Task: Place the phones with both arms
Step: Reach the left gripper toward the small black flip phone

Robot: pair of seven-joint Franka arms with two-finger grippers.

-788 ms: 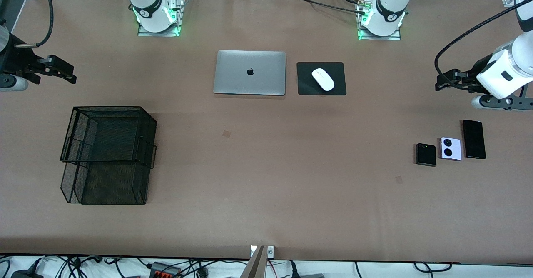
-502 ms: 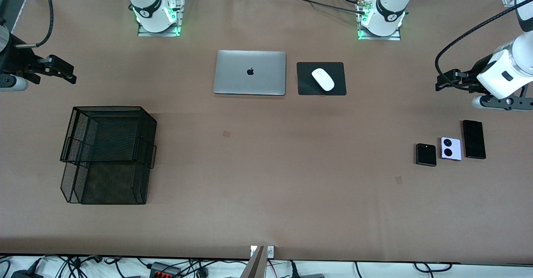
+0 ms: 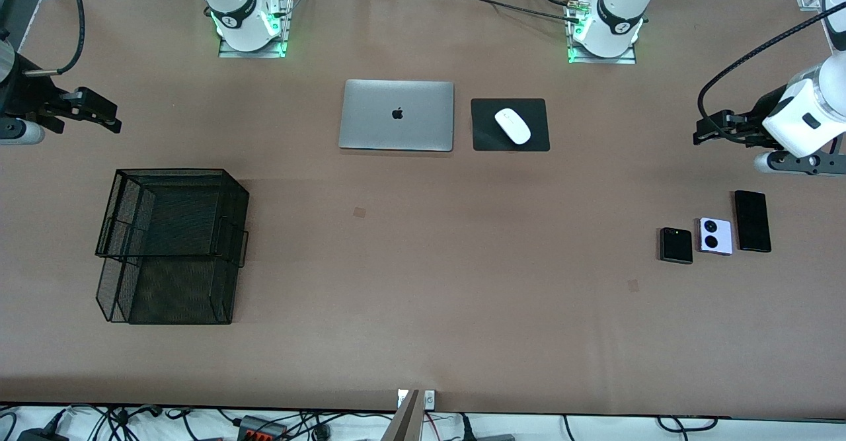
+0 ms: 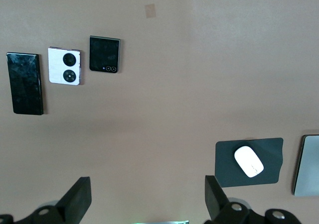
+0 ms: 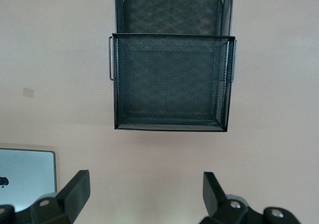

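Note:
Three phones lie in a row toward the left arm's end of the table: a small black one (image 3: 676,245) (image 4: 104,54), a lilac one with two black circles (image 3: 716,236) (image 4: 65,66) and a long black slab (image 3: 753,221) (image 4: 25,83). My left gripper (image 3: 699,130) (image 4: 148,196) hangs open over bare table, apart from the phones, with nothing between its fingers. My right gripper (image 3: 114,116) (image 5: 147,191) waits open and empty over bare table at the right arm's end. A black two-tier mesh tray (image 3: 239,193) (image 5: 172,35) stands near it.
A closed silver laptop (image 3: 396,115) (image 4: 308,164) (image 5: 25,176) lies mid-table, close to the arms' bases. Beside it a white mouse (image 3: 513,125) (image 4: 248,161) rests on a black pad (image 3: 537,139) (image 4: 271,149). Brown tabletop stretches between tray and phones.
The left arm's wrist has drifted slightly toward the left arm's end of the table. The right arm and all objects have stayed still.

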